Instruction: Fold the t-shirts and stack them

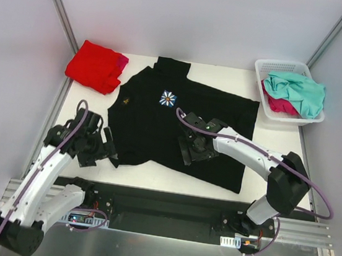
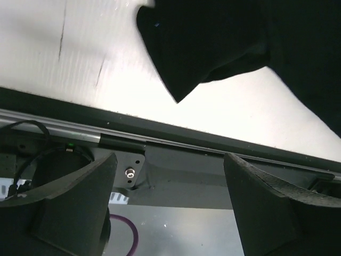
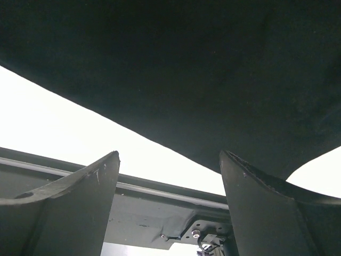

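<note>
A large black t-shirt (image 1: 145, 131) with a white daisy print (image 1: 168, 98) lies spread flat on the white table. My left gripper (image 1: 108, 148) hovers open at the shirt's near-left sleeve. In the left wrist view that sleeve tip (image 2: 181, 80) lies beyond the gripper (image 2: 170, 160), with nothing between the fingers. My right gripper (image 1: 188, 150) stands open over the shirt's lower middle. Its wrist view shows the black hem (image 3: 186, 64) just past the gripper (image 3: 169, 154). A folded red t-shirt (image 1: 94, 65) sits at the back left, with a magenta edge (image 1: 123, 61) showing beneath it.
A white lattice basket (image 1: 278, 65) at the back right holds a crumpled teal t-shirt (image 1: 300, 91) and a magenta one (image 1: 280, 105). A black rail (image 1: 168, 199) runs along the table's near edge. Enclosure walls close in on both sides.
</note>
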Tool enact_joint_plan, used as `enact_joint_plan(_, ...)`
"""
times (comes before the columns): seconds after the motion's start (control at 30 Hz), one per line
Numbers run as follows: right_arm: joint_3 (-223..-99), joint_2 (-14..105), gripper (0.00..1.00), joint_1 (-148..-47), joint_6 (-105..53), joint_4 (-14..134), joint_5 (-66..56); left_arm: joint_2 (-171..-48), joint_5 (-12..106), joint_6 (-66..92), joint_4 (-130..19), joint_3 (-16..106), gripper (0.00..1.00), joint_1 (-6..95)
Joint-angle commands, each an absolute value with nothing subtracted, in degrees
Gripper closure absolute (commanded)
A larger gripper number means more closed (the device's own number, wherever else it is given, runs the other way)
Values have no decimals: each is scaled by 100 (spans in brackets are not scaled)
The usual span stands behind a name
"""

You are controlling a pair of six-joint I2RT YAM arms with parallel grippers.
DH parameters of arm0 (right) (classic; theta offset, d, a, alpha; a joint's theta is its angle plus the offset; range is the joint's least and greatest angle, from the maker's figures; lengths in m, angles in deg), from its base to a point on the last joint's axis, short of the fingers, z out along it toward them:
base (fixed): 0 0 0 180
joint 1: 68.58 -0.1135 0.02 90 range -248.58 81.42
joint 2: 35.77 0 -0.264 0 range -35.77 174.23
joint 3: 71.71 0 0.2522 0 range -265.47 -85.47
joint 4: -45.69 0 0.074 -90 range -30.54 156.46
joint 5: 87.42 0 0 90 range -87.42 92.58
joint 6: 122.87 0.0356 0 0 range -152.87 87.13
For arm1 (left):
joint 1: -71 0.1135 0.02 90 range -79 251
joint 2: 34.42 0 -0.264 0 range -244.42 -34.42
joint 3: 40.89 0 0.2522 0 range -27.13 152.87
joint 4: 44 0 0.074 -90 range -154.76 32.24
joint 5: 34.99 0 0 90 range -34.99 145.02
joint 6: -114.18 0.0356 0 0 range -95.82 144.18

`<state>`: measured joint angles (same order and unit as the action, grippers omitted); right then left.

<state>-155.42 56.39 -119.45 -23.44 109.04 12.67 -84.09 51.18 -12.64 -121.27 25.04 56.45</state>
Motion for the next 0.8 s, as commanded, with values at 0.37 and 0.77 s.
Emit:
enact_joint_plan(0.37, -15227, 5116, 20, -11938, -2215, 10788, 1233, -8152, 5054, -2170, -11543, 1136, 39, 5623)
enact_joint_plan(0.77, -15086, 4808, 20, -11947, -2206, 10683, 1067, -8750, 5176, -2460, -10761, 1524, 44, 5500)
